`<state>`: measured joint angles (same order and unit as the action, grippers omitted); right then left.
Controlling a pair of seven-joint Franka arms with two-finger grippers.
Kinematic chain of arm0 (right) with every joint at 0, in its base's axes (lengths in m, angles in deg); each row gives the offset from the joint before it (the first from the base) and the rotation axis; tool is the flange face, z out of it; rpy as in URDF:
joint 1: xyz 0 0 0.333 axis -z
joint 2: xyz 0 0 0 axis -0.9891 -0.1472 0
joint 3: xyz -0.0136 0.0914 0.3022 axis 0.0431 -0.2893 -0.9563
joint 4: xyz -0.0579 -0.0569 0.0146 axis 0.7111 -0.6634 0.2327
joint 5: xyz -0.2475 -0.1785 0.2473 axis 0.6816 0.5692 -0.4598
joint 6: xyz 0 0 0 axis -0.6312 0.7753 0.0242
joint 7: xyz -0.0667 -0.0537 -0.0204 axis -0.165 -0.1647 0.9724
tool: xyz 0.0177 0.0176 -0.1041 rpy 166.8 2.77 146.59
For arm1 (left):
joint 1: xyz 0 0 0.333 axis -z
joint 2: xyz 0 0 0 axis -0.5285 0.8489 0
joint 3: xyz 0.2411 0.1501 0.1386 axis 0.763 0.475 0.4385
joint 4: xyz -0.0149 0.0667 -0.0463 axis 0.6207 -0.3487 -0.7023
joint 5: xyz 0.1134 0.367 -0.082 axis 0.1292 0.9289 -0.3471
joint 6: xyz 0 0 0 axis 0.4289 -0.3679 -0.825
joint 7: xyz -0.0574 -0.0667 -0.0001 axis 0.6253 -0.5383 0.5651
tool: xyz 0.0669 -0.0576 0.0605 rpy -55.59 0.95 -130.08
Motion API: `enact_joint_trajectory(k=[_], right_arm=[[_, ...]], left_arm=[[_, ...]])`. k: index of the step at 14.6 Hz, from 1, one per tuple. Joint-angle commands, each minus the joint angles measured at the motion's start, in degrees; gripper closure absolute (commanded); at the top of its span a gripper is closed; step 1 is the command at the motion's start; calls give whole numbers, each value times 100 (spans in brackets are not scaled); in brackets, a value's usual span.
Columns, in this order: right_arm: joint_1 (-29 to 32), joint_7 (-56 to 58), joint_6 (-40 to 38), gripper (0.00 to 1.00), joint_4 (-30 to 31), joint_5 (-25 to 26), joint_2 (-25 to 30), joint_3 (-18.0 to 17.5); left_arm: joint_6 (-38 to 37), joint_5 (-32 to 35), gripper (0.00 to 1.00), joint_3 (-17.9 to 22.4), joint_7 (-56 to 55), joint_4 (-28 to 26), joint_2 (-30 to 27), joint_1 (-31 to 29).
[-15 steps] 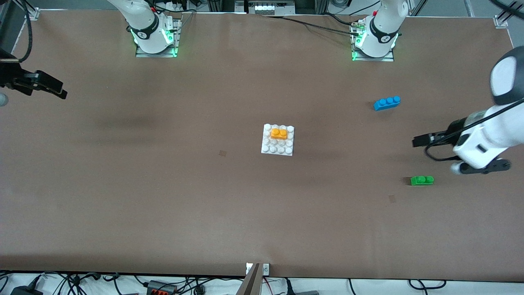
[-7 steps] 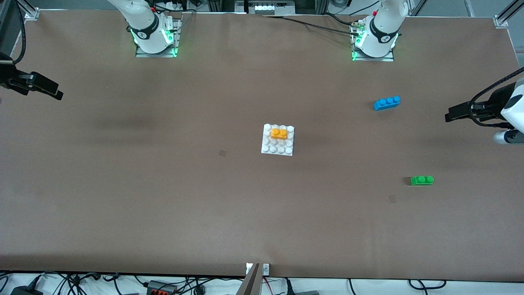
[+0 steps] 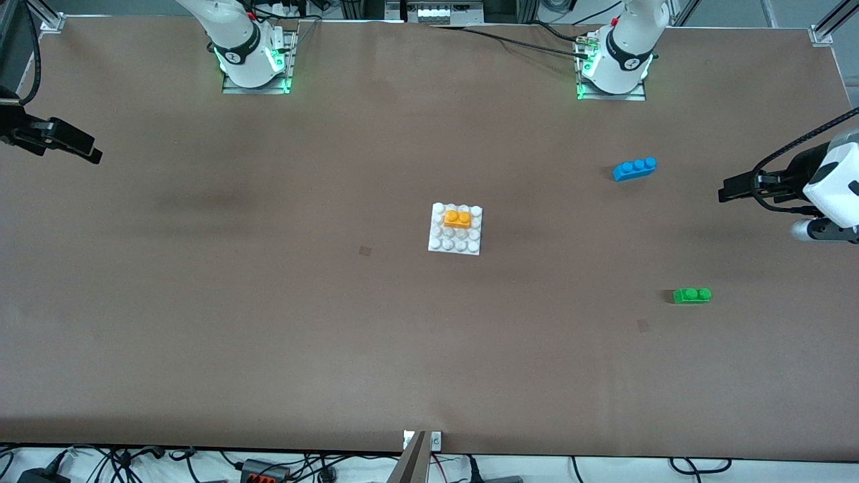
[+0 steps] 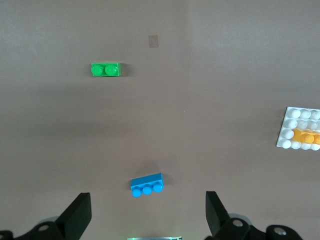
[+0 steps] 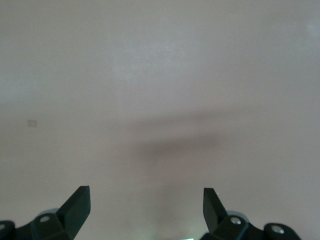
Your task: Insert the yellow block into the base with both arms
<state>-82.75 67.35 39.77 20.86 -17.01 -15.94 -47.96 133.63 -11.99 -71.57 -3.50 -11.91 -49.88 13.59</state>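
The yellow block (image 3: 458, 219) sits seated on the white studded base (image 3: 437, 244) in the middle of the table; both also show in the left wrist view, the block (image 4: 306, 136) on the base (image 4: 292, 115). My left gripper (image 3: 726, 192) is open and empty, up in the air over the left arm's end of the table, well away from the base; in its own view (image 4: 148, 216) its fingers stand wide apart. My right gripper (image 3: 87, 151) is open and empty over the right arm's end of the table; its own view (image 5: 146, 210) shows only bare table.
A blue three-stud brick (image 3: 634, 168) lies toward the left arm's end, also in the left wrist view (image 4: 147, 184). A green two-stud brick (image 3: 692, 295) lies nearer the front camera, also in the left wrist view (image 4: 105, 69).
My left gripper has swung away from over the green brick toward the left arm's end of the table, then eased slightly back. My right gripper drifted slightly outward. The block and base have not moved.
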Motion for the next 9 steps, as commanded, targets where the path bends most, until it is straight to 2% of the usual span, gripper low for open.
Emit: enact_joint_trajectory(k=[1,2,5,8,9], right_arm=[[33,-73,6,0,-86,25,-18,-19],[33,-73,-3,0,-86,25,-10,-19],[16,-73,-3,0,-86,34,-10,-28],[16,-73,-21,0,-86,34,-10,-28],[16,-73,-21,0,-86,34,-10,-28]], left_arm=[[169,343,0,198,40,19,-145,353],[493,387,0,365,22,-42,-259,459],[1109,318,0,1356,117,-770,-715,1116],[1173,-349,0,2534,162,-1465,-1199,1890],[1155,-342,0,2615,327,-1458,-1218,1988]])
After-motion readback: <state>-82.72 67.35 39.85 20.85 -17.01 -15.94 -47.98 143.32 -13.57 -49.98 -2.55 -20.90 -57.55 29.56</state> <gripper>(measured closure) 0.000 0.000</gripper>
